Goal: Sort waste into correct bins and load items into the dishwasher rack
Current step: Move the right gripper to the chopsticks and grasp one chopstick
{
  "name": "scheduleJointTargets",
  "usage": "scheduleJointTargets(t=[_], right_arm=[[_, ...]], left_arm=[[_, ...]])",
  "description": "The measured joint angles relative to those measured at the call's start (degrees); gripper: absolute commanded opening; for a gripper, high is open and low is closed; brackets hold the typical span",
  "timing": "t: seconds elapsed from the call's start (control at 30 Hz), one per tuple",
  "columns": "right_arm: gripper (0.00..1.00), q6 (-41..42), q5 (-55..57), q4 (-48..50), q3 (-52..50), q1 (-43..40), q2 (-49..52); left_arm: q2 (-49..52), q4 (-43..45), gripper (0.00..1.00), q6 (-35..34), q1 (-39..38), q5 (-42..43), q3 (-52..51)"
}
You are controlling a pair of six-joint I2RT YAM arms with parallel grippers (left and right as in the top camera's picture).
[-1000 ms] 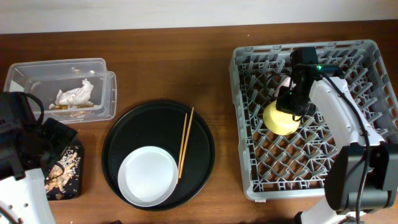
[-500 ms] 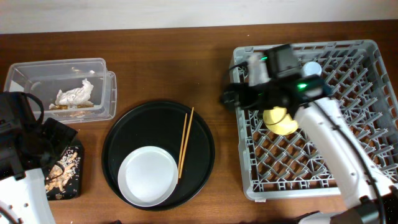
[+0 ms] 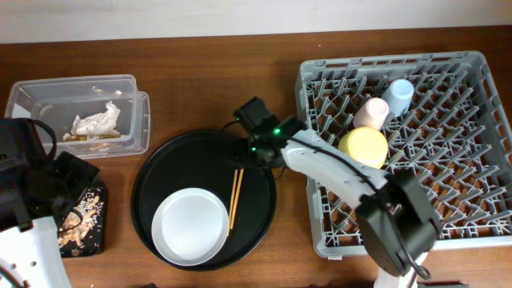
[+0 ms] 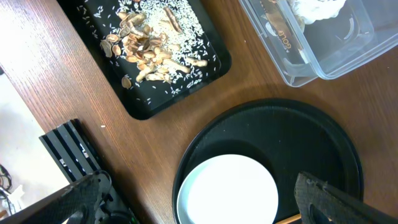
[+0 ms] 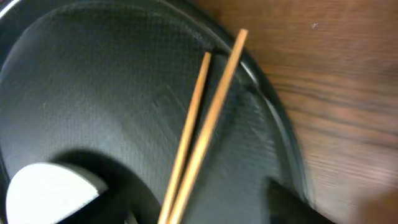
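So, bowl [image 3: 362,147] and cups [image 3: 370,114] are seated in the rack [image 3: 448,200], chopsticks [image 3: 236,188] laid toward the tray's [image 3: 160,184] 3 o'clock; right gripper's [image 3: 250,148] spread can't be told.

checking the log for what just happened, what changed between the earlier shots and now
The right arm swung left from the dishwasher rack to above the upper end of the chopsticks on the round black tray, leaving the yellow bowl in the rack. The plate, chopsticks and left arm stayed put.
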Motion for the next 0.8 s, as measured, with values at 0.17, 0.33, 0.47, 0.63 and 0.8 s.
scheduleJointTargets(t=[0.17, 0.33, 0.47, 0.63, 0.8], right_arm=[[0.46, 1.9, 0.3, 1.7, 0.0, 1.4, 4.0], [0.42, 3.3, 0.5, 2.3, 0.0, 1.5, 6.2], [0.05, 4.4, 0.7, 2.9, 0.0, 2.1, 7.2], [0.04, 4.5, 0.7, 3.8, 0.0, 3.1, 7.4], [0.04, 4.0, 0.6, -1.7, 0.8, 2.0, 6.4]], left_arm=[[0.0, 0.0, 0.99, 0.0, 0.0, 0.0, 0.0], [0.0, 0.0, 0.99, 0.0, 0.0, 0.0, 0.0], [0.0, 0.0, 0.99, 0.0, 0.0, 0.0, 0.0], [0.0, 0.0, 0.99, 0.0, 0.0, 0.0, 0.0], [0.0, 0.0, 0.99, 0.0, 0.0, 0.0, 0.0]])
